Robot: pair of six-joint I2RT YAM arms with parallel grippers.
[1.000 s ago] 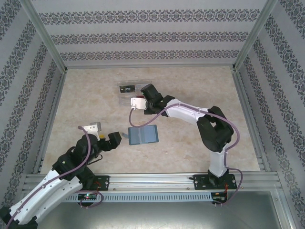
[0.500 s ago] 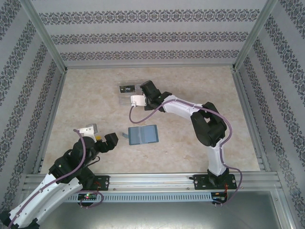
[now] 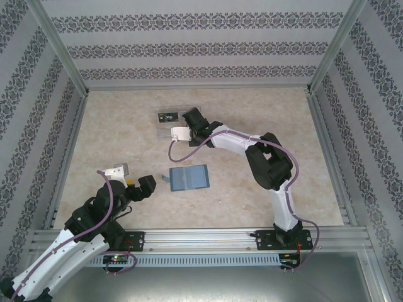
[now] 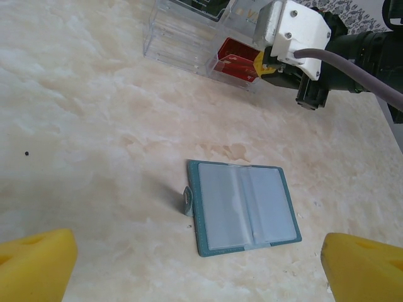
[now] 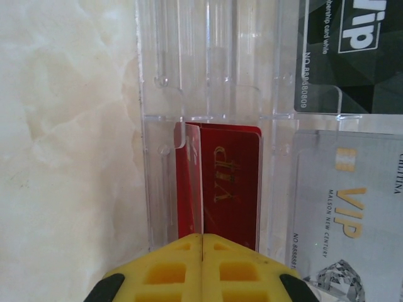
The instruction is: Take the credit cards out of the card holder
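Over the last second my right arm has lowered a little at the clear tray (image 3: 161,129), and my left arm has pulled back a little toward its base. The card holder (image 3: 189,178) has not moved. It lies open and flat on the tabletop (image 3: 113,126), between the two arms. The right gripper (image 5: 201,264) has its jaws pressed together at the near edge of the red card (image 5: 230,182), which is stamped "VIP" in gold. The silver card (image 5: 346,207) reads "VIP" and "MALSON NEW CENTURY". The black card (image 5: 352,63) shows white letters reading "Vip". The left gripper (image 4: 200,267) has its jaws wide apart.
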